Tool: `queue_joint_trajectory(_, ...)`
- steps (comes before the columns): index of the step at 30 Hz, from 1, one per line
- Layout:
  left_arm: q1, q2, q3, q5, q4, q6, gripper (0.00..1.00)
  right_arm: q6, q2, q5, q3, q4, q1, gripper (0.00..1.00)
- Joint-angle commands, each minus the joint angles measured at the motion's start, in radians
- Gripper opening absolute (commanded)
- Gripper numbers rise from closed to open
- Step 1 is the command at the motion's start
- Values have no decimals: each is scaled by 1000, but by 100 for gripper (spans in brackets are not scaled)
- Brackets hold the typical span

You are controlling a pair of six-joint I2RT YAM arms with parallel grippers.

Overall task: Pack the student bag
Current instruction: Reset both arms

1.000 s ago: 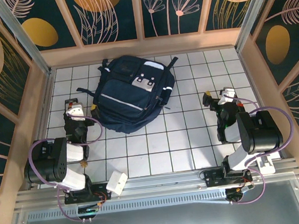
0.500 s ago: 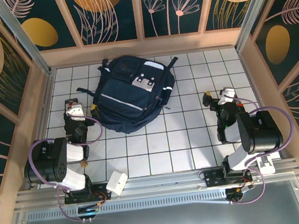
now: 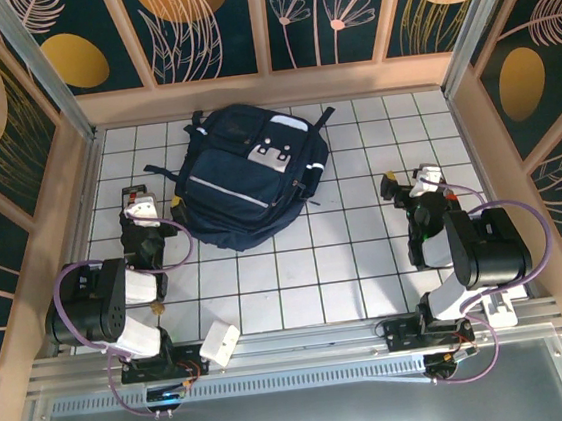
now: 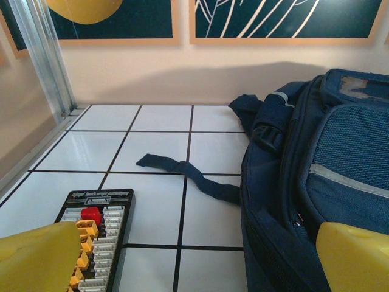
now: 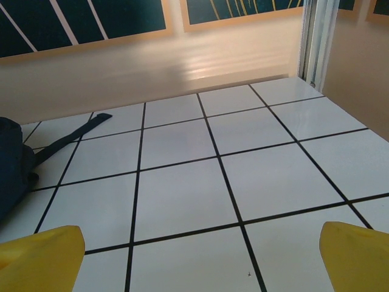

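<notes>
Lying flat on tiled table [image 3: 366, 252], student bag [image 3: 247, 174] is seen just beside left gripper [image 3: 138, 207], on its right. Right gripper [image 3: 414, 181] is kept well apart, bag far to its left. Both jaws are spread wide, nothing held. Loose strap [image 4: 188, 173] is noted ahead of left gripper.

The bench [image 3: 297, 269] is a white tiled top with dark grid lines, walled in on three sides. The navy student bag [image 3: 247, 174] lies flat toward its far left, one loose strap [image 4: 188, 173] trailing over the tiles. Beside that strap sits a black connector board [image 4: 97, 234], and a small white block [image 3: 220, 343] rests at the near edge.
</notes>
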Motion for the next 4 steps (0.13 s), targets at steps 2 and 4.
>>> queue_joint_trajectory(2, 8, -10, 6, 15, 29, -18, 99, -2, 5, -4, 13, 31, -4, 99)
queue_joint_trajectory(4, 7, -9, 6, 15, 28, -18, 99, -6, 6, -3, 10, 38, 1, 99)
